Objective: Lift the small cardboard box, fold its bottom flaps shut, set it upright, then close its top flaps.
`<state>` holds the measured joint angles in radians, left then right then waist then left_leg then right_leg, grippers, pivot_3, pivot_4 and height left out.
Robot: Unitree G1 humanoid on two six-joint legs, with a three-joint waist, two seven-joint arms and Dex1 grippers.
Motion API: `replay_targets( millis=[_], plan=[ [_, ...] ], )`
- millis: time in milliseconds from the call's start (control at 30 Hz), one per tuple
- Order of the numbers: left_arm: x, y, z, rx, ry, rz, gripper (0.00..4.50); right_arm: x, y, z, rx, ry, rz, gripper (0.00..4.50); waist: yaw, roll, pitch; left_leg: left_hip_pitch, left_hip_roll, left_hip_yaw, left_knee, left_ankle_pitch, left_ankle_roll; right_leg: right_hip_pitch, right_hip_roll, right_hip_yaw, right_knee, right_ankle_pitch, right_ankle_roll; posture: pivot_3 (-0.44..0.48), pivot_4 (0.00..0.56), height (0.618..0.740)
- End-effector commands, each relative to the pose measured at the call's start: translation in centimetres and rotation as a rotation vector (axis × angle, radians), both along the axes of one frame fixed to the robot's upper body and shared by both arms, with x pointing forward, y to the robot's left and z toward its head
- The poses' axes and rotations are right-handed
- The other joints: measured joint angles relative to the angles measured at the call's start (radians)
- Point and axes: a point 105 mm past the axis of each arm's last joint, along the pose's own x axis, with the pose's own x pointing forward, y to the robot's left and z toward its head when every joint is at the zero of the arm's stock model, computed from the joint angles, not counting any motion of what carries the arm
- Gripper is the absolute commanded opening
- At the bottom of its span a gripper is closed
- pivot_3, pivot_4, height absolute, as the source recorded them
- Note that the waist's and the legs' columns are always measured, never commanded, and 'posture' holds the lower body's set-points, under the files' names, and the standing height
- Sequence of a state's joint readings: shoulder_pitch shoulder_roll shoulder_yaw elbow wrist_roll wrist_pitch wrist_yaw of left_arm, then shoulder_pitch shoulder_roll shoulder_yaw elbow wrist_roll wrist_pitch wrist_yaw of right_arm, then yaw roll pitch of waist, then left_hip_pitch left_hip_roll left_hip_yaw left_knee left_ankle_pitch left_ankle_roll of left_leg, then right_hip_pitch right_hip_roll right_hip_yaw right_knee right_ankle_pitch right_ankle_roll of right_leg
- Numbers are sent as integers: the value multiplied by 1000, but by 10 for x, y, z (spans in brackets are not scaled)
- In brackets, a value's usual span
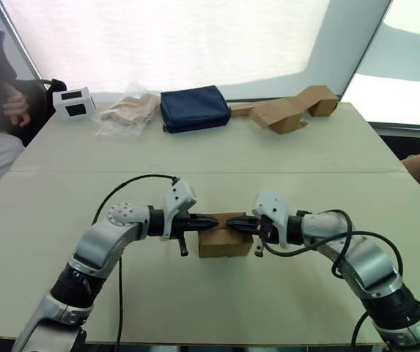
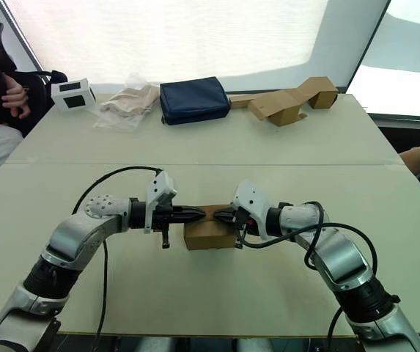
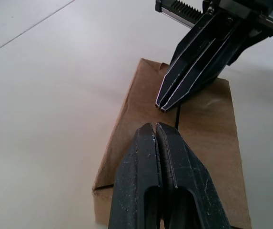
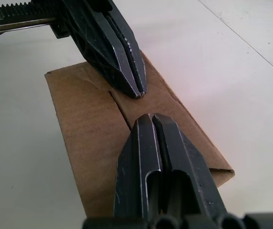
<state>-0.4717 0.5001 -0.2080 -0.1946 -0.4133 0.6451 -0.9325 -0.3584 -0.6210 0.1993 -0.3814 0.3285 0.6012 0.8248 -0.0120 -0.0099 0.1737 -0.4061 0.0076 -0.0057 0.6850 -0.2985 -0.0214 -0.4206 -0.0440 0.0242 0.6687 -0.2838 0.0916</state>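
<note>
The small cardboard box (image 1: 225,236) sits upright on the surface (image 1: 217,176), near the robot, with the top flaps (image 4: 126,107) folded flat and their edges meeting in a seam. The left gripper (image 1: 211,221) and the right gripper (image 1: 233,223) point at each other from either side, each with fingers pressed together and grasping nothing, tips over that seam, probably to press the flaps flat. Well beyond lie a navy pouch (image 1: 194,108) and bent cardboard pieces (image 1: 295,108).
</note>
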Motion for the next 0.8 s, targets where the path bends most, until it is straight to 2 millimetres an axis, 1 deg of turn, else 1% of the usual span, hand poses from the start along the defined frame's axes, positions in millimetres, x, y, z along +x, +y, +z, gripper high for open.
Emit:
replay_targets(
  millis=[33,67,133,200,233,267,367,467,567,700,800],
  plan=[
    [9,22,45,-181,-155,149,68,8,-17,45,250,-102,-113,0,-1,0,0,0,0,0,0,0,0,0,0,0,0,0,0,0,150,740],
    [8,31,43,-167,-124,173,68,9,-25,54,316,-106,-153,0,-1,0,0,0,1,0,0,0,0,0,0,0,0,0,0,0,150,740],
    [3,47,38,-135,-80,206,68,7,-39,65,399,-107,-199,0,-2,0,0,-1,1,0,0,0,0,-1,-1,0,0,0,0,0,150,740],
    [-8,68,33,-125,-23,239,68,-2,-57,68,428,-84,-224,0,-2,0,0,0,1,0,0,0,0,-1,-1,1,0,0,0,0,150,740],
    [-12,74,31,-119,-3,252,68,-6,-63,68,426,-70,-229,0,-1,0,0,0,2,0,-1,0,0,-1,-1,1,0,0,0,0,150,740],
    [-16,79,28,-105,8,265,68,-10,-67,64,411,-33,-230,0,-1,0,0,0,1,0,-1,0,0,0,-1,1,-1,0,0,0,150,740],
    [-31,98,12,-51,57,315,68,-21,-84,41,334,97,-270,0,2,0,0,0,1,0,-1,0,0,1,-3,1,-2,0,0,0,150,740],
    [-41,108,3,-31,86,339,68,-32,-91,30,330,193,-255,0,1,0,0,4,1,0,-1,-1,1,6,-3,1,-3,0,0,0,150,740],
    [-50,120,-13,28,130,368,68,-42,-99,10,300,284,-269,0,0,0,0,15,2,0,-4,-1,2,16,-2,1,-5,-1,-1,0,150,740],
    [-54,127,-21,51,153,376,68,-48,-103,-5,260,328,-275,0,1,0,0,16,2,0,-4,-2,3,17,-2,1,-6,-1,-1,0,150,740],
    [-59,134,-32,67,184,385,68,-52,-108,-16,221,347,-280,0,-1,0,0,16,2,0,-4,-2,3,17,-1,1,-6,-1,-1,0,150,740]
  ],
)
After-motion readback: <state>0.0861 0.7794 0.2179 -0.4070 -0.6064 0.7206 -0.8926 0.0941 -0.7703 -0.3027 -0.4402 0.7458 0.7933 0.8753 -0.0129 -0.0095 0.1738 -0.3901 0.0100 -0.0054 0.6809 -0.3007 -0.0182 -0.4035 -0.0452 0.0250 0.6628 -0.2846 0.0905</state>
